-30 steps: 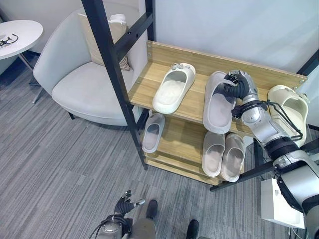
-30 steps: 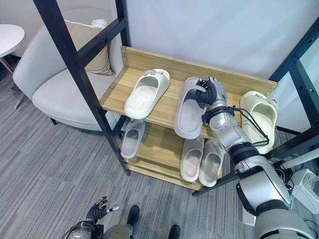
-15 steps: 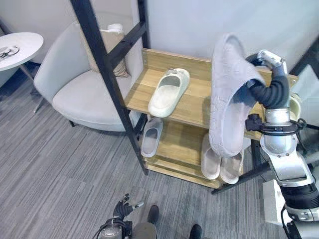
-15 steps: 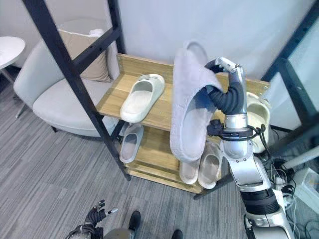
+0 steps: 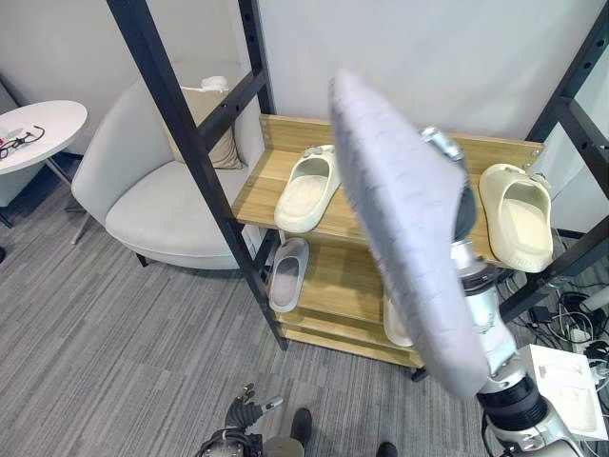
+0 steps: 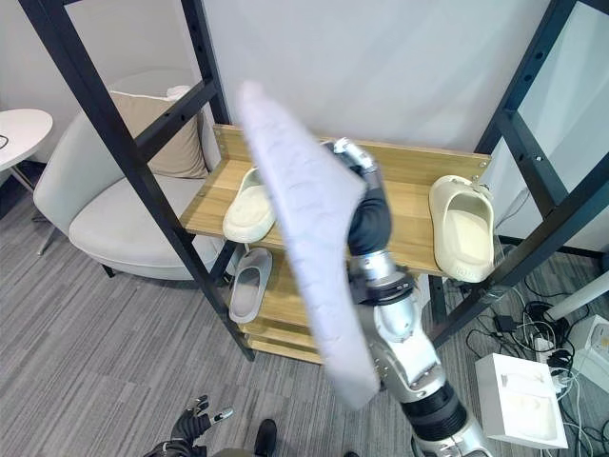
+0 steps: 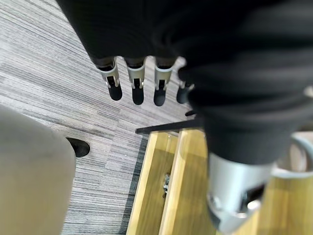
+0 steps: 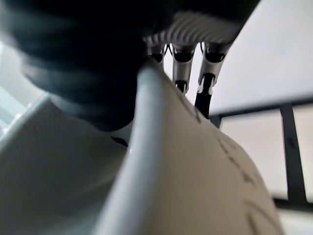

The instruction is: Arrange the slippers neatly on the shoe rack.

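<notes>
My right hand [image 5: 461, 204] is shut on a grey slipper [image 5: 404, 233], held high off the rack with its textured sole turned toward my head. In the right wrist view the fingers [image 8: 184, 68] hook over the slipper's edge [image 8: 195, 171]. On the wooden shoe rack's top shelf [image 5: 366, 224] a cream slipper [image 5: 304, 186] lies at the left and another cream slipper [image 5: 519, 214] at the right. A grey slipper [image 5: 288, 274] lies on the lower shelf, with another [image 5: 395, 326] partly hidden behind the raised one. My left hand [image 5: 244, 413] hangs low over the floor, fingers [image 7: 135, 88] relaxed.
Black metal posts [image 5: 181, 124] stand in front of the rack's left end and another [image 5: 569, 86] at its right. A light armchair [image 5: 157, 195] with a cushion sits left of the rack, beside a round white table [image 5: 38, 129]. A white box [image 5: 574, 383] lies on the floor at the right.
My right hand has lifted the grey slipper off the top shelf and swung it up close to my head, sole facing me. The view has shifted too. The left hand stays low.
</notes>
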Tool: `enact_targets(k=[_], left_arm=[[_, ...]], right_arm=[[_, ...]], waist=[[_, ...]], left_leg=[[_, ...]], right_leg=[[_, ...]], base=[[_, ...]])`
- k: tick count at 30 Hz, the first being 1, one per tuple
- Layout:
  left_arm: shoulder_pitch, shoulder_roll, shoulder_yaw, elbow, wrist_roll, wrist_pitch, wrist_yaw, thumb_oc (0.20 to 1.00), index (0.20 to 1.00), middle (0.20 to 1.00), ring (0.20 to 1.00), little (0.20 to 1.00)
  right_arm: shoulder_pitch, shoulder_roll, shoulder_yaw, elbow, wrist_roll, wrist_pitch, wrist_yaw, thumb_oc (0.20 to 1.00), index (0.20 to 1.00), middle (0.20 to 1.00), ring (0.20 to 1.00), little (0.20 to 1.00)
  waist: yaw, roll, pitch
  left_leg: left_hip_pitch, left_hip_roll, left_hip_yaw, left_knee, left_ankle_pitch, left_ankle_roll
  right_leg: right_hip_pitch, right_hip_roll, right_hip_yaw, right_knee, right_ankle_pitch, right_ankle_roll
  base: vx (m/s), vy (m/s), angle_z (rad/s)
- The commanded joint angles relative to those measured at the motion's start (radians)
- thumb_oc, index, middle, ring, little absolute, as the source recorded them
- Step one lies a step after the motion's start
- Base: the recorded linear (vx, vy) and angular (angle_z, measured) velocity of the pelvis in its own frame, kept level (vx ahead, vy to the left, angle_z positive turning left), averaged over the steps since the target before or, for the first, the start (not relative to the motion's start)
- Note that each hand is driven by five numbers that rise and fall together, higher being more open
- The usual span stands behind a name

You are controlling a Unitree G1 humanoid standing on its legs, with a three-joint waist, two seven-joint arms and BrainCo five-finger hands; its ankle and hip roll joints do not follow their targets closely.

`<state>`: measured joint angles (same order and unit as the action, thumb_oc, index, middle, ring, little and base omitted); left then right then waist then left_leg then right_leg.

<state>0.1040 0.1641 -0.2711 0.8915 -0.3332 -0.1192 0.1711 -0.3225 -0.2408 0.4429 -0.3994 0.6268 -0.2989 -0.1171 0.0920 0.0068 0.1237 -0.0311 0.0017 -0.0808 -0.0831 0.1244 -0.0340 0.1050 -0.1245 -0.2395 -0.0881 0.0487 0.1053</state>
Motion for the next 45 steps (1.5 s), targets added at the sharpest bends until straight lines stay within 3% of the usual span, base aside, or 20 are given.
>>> enact_targets(k=[1, 7, 11, 12, 14, 15, 16, 17, 18, 19, 22, 23, 24, 25, 27, 29, 35, 39, 40, 45], left_arm=[[-0.069, 0.016, -0.032, 0.066, 0.000, -0.013, 0.034, 1.000, 1.000, 1.000, 1.000, 1.000], [-0.087, 0.011, -0.034, 0.091, 0.015, -0.027, 0.041, 1.000, 1.000, 1.000, 1.000, 1.000], [-0.088, 0.010, -0.029, 0.090, 0.016, -0.036, 0.043, 1.000, 1.000, 1.000, 1.000, 1.000], [-0.093, 0.008, -0.025, 0.093, 0.013, -0.040, 0.044, 1.000, 1.000, 1.000, 1.000, 1.000], [-0.094, 0.006, -0.023, 0.097, 0.011, -0.041, 0.044, 1.000, 1.000, 1.000, 1.000, 1.000], [-0.097, 0.003, -0.019, 0.101, 0.007, -0.045, 0.047, 1.000, 1.000, 1.000, 1.000, 1.000], [-0.097, 0.003, -0.019, 0.101, 0.007, -0.045, 0.047, 1.000, 1.000, 1.000, 1.000, 1.000], [-0.105, 0.001, -0.016, 0.097, -0.016, -0.063, 0.069, 1.000, 1.000, 1.000, 1.000, 1.000], [-0.106, 0.000, -0.017, 0.098, -0.016, -0.063, 0.069, 1.000, 1.000, 1.000, 1.000, 1.000], [-0.140, -0.018, -0.004, 0.123, -0.062, -0.068, 0.090, 1.000, 1.000, 1.000, 1.000, 1.000], [-0.123, -0.009, -0.008, 0.119, -0.047, -0.084, 0.083, 1.000, 1.000, 1.000, 1.000, 1.000], [-0.098, -0.003, -0.032, 0.062, -0.038, -0.095, 0.115, 1.000, 1.000, 1.000, 1.000, 1.000], [-0.074, 0.010, -0.060, 0.039, -0.033, -0.103, 0.079, 1.000, 1.000, 1.000, 1.000, 1.000], [-0.084, 0.005, -0.083, 0.031, -0.028, -0.120, 0.110, 1.000, 1.000, 1.000, 1.000, 1.000], [-0.113, 0.002, -0.106, 0.009, -0.047, -0.126, 0.126, 1.000, 1.000, 1.000, 1.000, 1.000], [-0.177, 0.015, -0.132, 0.010, -0.091, -0.152, 0.125, 1.000, 1.000, 1.000, 1.000, 1.000], [-0.203, 0.051, -0.131, -0.043, -0.169, -0.184, 0.120, 1.000, 1.000, 1.000, 1.000, 1.000], [-0.245, 0.077, -0.145, -0.076, -0.183, -0.206, 0.122, 1.000, 1.000, 1.000, 1.000, 1.000], [-0.258, 0.082, -0.151, -0.080, -0.187, -0.210, 0.121, 1.000, 1.000, 1.000, 1.000, 1.000], [-0.275, 0.096, -0.158, -0.102, -0.206, -0.218, 0.113, 1.000, 1.000, 1.000, 1.000, 1.000]], right_arm=[[-0.090, 0.054, 0.122, -0.036, 0.176, -0.001, 0.103, 0.200, 0.200, 0.200, 0.200, 0.200], [-0.114, 0.063, 0.293, 0.059, 0.143, 0.085, 0.180, 0.200, 0.200, 0.200, 0.200, 0.200], [-0.099, 0.055, 0.378, 0.176, 0.024, 0.136, 0.219, 0.200, 0.200, 0.200, 0.200, 0.200], [-0.076, 0.037, 0.394, 0.262, -0.104, 0.153, 0.220, 0.200, 0.200, 0.200, 0.200, 0.200], [-0.059, 0.038, 0.397, 0.287, -0.135, 0.160, 0.218, 0.200, 0.200, 0.200, 0.200, 0.200], [-0.044, 0.019, 0.382, 0.381, -0.304, 0.157, 0.188, 0.200, 0.200, 0.200, 0.200, 0.200], [-0.043, 0.020, 0.382, 0.382, -0.305, 0.157, 0.187, 0.200, 0.200, 0.200, 0.200, 0.200], [-0.034, -0.013, 0.346, 0.453, -0.553, 0.144, 0.107, 0.200, 0.200, 0.200, 0.200, 0.200], [-0.033, -0.013, 0.346, 0.452, -0.557, 0.145, 0.104, 0.200, 0.200, 0.200, 0.200, 0.200], [-0.020, -0.041, 0.298, 0.586, -0.790, 0.160, -0.013, 0.200, 0.200, 0.200, 0.200, 0.200], [-0.051, -0.056, 0.243, 0.693, -0.899, 0.162, -0.120, 0.200, 0.200, 0.200, 0.200, 0.200], [-0.063, -0.087, 0.200, 0.672, -0.977, 0.164, -0.175, 0.200, 0.200, 0.200, 0.200, 0.200], [-0.090, -0.113, 0.139, 0.773, -1.043, 0.175, -0.290, 0.200, 0.200, 0.200, 0.200, 0.200], [-0.108, -0.113, 0.125, 0.795, -1.092, 0.185, -0.342, 0.200, 0.200, 0.200, 0.200, 0.200], [-0.143, -0.108, 0.101, 0.834, -1.101, 0.204, -0.399, 0.200, 0.200, 0.200, 0.200, 0.200], [-0.317, -0.126, 0.080, 0.988, -1.169, 0.274, -0.542, 0.200, 0.200, 0.200, 0.200, 0.200], [-0.550, -0.254, 0.047, 1.196, -1.129, 0.315, -0.669, 0.200, 0.200, 0.200, 0.200, 0.200], [-0.682, -0.349, 0.064, 1.358, -1.096, 0.332, -0.718, 0.200, 0.200, 0.200, 0.200, 0.200], [-0.716, -0.368, 0.073, 1.416, -1.077, 0.329, -0.719, 0.200, 0.200, 0.200, 0.200, 0.200], [-0.794, -0.422, 0.100, 1.525, -1.024, 0.318, -0.722, 0.200, 0.200, 0.200, 0.200, 0.200]], waist=[[0.049, -0.021, 0.010], [0.071, -0.019, 0.019], [0.083, -0.020, 0.027], [0.088, -0.023, 0.033], [0.088, -0.024, 0.035], [0.090, -0.024, 0.045], [0.089, -0.024, 0.045], [0.084, -0.026, 0.055], [0.084, -0.026, 0.055], [0.080, -0.027, 0.075], [0.103, -0.018, 0.103], [0.113, -0.010, 0.137], [0.128, 0.012, 0.200], [0.130, 0.018, 0.214], [0.126, 0.022, 0.224], [0.137, 0.041, 0.275], [0.159, 0.059, 0.301], [0.174, 0.067, 0.316], [0.178, 0.062, 0.321], [0.191, 0.060, 0.330]], left_leg=[[0.056, 0.016, -0.021, -0.004, -0.078, -0.024], [0.051, 0.015, -0.044, -0.004, -0.072, -0.029], [0.045, 0.013, -0.060, -0.004, -0.067, -0.033], [0.040, 0.012, -0.067, -0.004, -0.064, -0.035], [0.038, 0.012, -0.072, -0.004, -0.063, -0.035], [0.028, 0.009, -0.086, -0.004, -0.059, -0.037], [0.028, 0.008, -0.087, -0.004, -0.059, -0.037], [0.017, 0.008, -0.094, -0.004, -0.057, -0.037], [0.017, 0.009, -0.095, -0.004, -0.057, -0.038], [0.005, 0.011, -0.097, -0.004, -0.055, -0.035], [-0.019, 0.005, -0.113, 0.009, -0.051, -0.032], [-0.048, -0.002, -0.126, 0.029, -0.047, -0.031], [-0.126, -0.021, -0.147, 0.101, -0.053, -0.032], [-0.154, -0.024, -0.153, 0.111, -0.046, -0.031], [-0.192, -0.028, -0.158, 0.130, -0.044, -0.030], [-0.309, -0.032, -0.154, 0.195, -0.044, -0.027], [-0.481, -0.073, -0.146, 0.319, -0.079, -0.022], [-0.594, -0.105, -0.144, 0.408, -0.104, -0.012], [-0.617, -0.115, -0.140, 0.450, -0.144, -0.010], [-0.712, -0.138, -0.140, 0.530, -0.168, 0.001]], right_leg=[[0.049, -0.027, -0.012, 0.001, -0.064, 0.015], [0.058, -0.027, -0.033, 0.001, -0.067, 0.008], [0.065, -0.027, -0.054, 0.001, -0.071, 0.009], [0.066, -0.027, -0.063, 0.001, -0.073, 0.008], [0.067, -0.027, -0.068, 0.001, -0.074, 0.009], [0.063, -0.026, -0.077, 0.003, -0.075, 0.010], [0.063, -0.026, -0.078, 0.003, -0.075, 0.010], [0.055, -0.025, -0.086, 0.006, -0.077, 0.012], [0.055, -0.025, -0.087, 0.007, -0.077, 0.012], [0.038, -0.027, -0.094, 0.023, -0.083, 0.016], [0.016, -0.033, -0.110, 0.050, -0.092, 0.017], [-0.006, -0.036, -0.121, 0.072, -0.096, 0.015], [-0.070, -0.052, -0.133, 0.126, -0.106, 0.009], [-0.091, -0.055, -0.140, 0.133, -0.104, 0.009], [-0.128, -0.060, -0.142, 0.153, -0.105, 0.008], [-0.257, -0.084, -0.115, 0.232, -0.110, 0.007], [-0.441, -0.129, -0.073, 0.418, -0.162, -0.002], [-0.558, -0.159, -0.053, 0.543, -0.197, -0.007], [-0.582, -0.171, -0.038, 0.589, -0.233, -0.001], [-0.677, -0.195, -0.014, 0.682, -0.263, -0.010]], base=[[-0.03, -0.027, 0.19], [-0.03, -0.022, 0.16], [-0.02, -0.011, 0.08], [-0.02, 0.000, 0.19], [-0.02, 0.000, 0.19], [-0.02, -0.004, 0.19], [-0.03, -0.005, 0.22], [-0.01, -0.003, 0.18], [-0.03, -0.005, 0.15], [-0.02, -0.003, 0.07], [-0.10, -0.003, 0.03], [-0.32, 0.000, 0.14], [-0.37, 0.004, 0.18], [-0.33, 0.047, 0.41], [-0.14, 0.053, 0.50], [-0.22, 0.116, 0.11], [-0.10, 0.135, 0.04], [-0.04, 0.099, 0.23], [0.03, 0.054, 0.11], [0.00, 0.044, 0.11]])
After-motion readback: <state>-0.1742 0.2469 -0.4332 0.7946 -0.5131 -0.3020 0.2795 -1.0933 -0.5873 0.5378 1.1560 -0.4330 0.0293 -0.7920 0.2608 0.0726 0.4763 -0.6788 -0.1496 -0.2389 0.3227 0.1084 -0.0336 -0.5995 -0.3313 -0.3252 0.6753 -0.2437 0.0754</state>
